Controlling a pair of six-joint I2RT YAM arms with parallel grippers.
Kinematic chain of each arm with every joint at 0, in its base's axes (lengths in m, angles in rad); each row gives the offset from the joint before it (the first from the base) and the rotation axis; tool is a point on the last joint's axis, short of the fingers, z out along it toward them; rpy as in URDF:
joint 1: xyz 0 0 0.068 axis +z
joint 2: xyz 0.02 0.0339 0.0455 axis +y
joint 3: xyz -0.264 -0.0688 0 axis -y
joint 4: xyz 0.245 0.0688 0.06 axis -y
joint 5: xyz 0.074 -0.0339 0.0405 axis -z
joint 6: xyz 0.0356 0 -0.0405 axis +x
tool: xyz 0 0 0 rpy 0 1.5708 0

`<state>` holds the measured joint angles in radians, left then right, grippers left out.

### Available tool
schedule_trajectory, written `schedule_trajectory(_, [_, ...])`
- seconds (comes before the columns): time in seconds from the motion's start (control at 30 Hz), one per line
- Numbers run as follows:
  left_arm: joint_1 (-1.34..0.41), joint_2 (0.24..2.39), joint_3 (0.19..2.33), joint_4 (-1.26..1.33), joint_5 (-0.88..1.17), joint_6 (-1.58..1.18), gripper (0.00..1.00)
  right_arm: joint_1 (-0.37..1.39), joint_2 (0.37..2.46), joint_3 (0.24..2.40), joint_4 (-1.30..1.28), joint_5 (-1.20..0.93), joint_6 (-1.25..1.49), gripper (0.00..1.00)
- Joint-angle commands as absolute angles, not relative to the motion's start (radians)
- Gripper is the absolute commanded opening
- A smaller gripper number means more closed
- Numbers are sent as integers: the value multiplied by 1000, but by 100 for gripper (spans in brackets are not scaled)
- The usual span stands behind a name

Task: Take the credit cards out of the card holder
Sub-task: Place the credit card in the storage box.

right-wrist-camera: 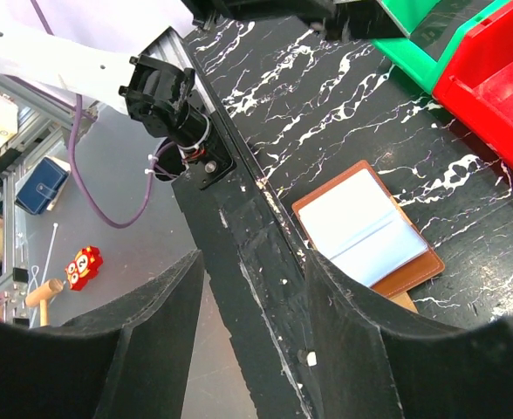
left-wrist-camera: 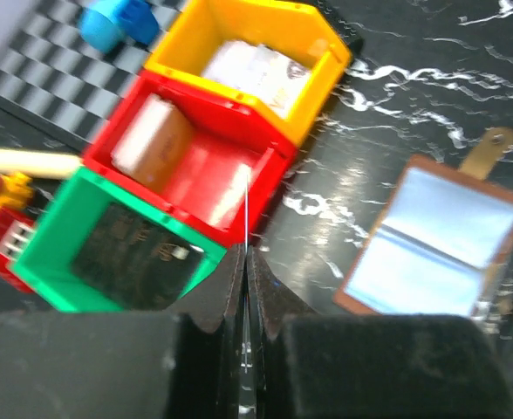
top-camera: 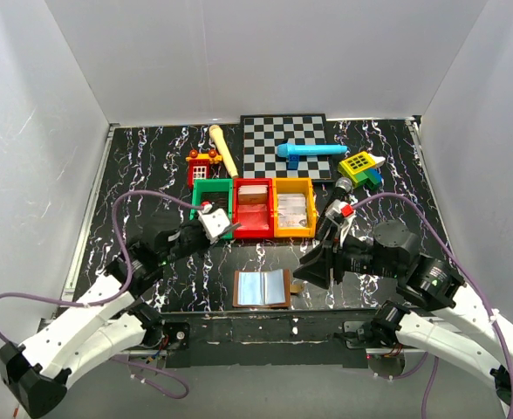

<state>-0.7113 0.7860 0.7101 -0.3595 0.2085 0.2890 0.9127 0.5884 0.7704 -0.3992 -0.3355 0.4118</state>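
Note:
The card holder (top-camera: 263, 288) lies open and flat near the table's front edge, brown with pale blue inner panels (left-wrist-camera: 431, 240) (right-wrist-camera: 365, 227). My left gripper (top-camera: 217, 225) (left-wrist-camera: 246, 255) hovers at the front corner where the green bin (top-camera: 211, 196) meets the red bin (top-camera: 252, 209). It is shut on a thin card (left-wrist-camera: 246, 209) seen edge-on. My right gripper (top-camera: 307, 262) (right-wrist-camera: 252, 262) is open and empty, just right of the holder and aimed past the table's front edge. Cards lie in the red bin (left-wrist-camera: 152, 140), the orange bin (left-wrist-camera: 256, 74) and the green bin (left-wrist-camera: 130, 253).
The orange bin (top-camera: 293, 208) stands right of the red one. Behind the bins are a chessboard (top-camera: 284, 144), a blue toy (top-camera: 309, 151), a wooden stick (top-camera: 224, 150), a red toy house (top-camera: 202, 166) and a yellow-green block toy (top-camera: 361, 166). White walls enclose three sides.

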Motion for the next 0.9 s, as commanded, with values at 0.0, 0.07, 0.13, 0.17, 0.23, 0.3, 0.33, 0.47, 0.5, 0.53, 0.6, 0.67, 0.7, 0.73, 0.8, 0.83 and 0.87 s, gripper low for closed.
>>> schedule_trajectory(0.0, [-605, 738, 670, -108, 270, 618, 0, 914, 572, 775, -385, -347, 388, 58])
schedule_trajectory(0.07, [-528, 823, 739, -142, 377, 652, 0, 913, 569, 772, -390, -356, 382, 58])
schedule_trajectory(0.13, [-448, 888, 828, -222, 486, 667, 0, 914, 565, 770, -399, -362, 373, 57])
schedule_trajectory(0.17, [-418, 906, 863, -253, 529, 670, 0, 913, 560, 766, -400, -365, 371, 57])
schedule_trajectory(0.23, [-349, 937, 899, -284, 633, 699, 0, 914, 543, 749, -397, -365, 368, 57])
schedule_trajectory(0.3, [-266, 989, 934, -337, 750, 733, 0, 913, 525, 729, -382, -365, 371, 57])
schedule_trajectory(0.33, [-232, 1026, 960, -392, 815, 767, 0, 914, 519, 716, -373, -365, 373, 57])
schedule_trajectory(0.47, [-177, 1118, 965, -420, 940, 824, 0, 914, 511, 701, -362, -379, 376, 57])
schedule_trajectory(0.5, [-163, 1133, 957, -404, 992, 821, 0, 914, 509, 701, -365, -383, 376, 57])
schedule_trajectory(0.53, [-146, 1158, 960, -419, 1053, 842, 0, 914, 508, 700, -367, -388, 376, 57])
schedule_trajectory(0.6, [-135, 1221, 983, -469, 1110, 914, 0, 914, 502, 690, -365, -396, 385, 57])
schedule_trajectory(0.67, [-135, 1276, 997, -508, 1126, 974, 0, 913, 499, 680, -364, -406, 390, 57])
schedule_trajectory(0.7, [-135, 1293, 997, -493, 1114, 968, 0, 913, 499, 678, -367, -408, 393, 57])
schedule_trajectory(0.73, [-132, 1307, 997, -486, 1108, 971, 0, 914, 496, 678, -371, -410, 394, 57])
schedule_trajectory(0.8, [-124, 1328, 993, -473, 1097, 971, 0, 914, 494, 677, -379, -413, 397, 57])
schedule_trajectory(0.83, [-123, 1338, 991, -471, 1083, 974, 0, 914, 495, 675, -379, -416, 397, 57])
schedule_trajectory(0.87, [-123, 1344, 988, -471, 1071, 983, 0, 914, 497, 673, -377, -416, 400, 57])
